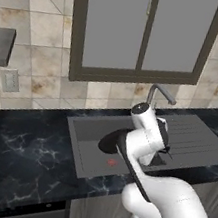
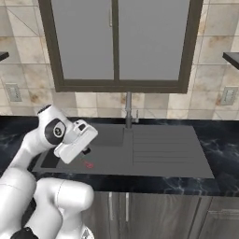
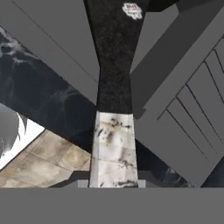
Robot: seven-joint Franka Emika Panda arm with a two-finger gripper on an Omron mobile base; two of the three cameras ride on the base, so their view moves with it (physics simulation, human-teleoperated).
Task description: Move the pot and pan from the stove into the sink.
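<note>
Pan (image 1: pixel 113 142) over sink (image 1: pixel 81 147) basin, handle running to 5 o'clock, gripper (image 1: pixel 160 149) pinched on the handle (image 3: pixel 114 131). Not let go yet. Pot not seen in basin; likely still to fetch.

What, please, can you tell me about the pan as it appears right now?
The pan is a shallow round black frying pan with a long thin handle, black near the pan and whitish marbled at the gripped end. It sits low inside the dark-grey sink, at the basin's left part, its handle slanting up toward the robot. The shut pincer holds that handle; the arm hides part of it.
</note>
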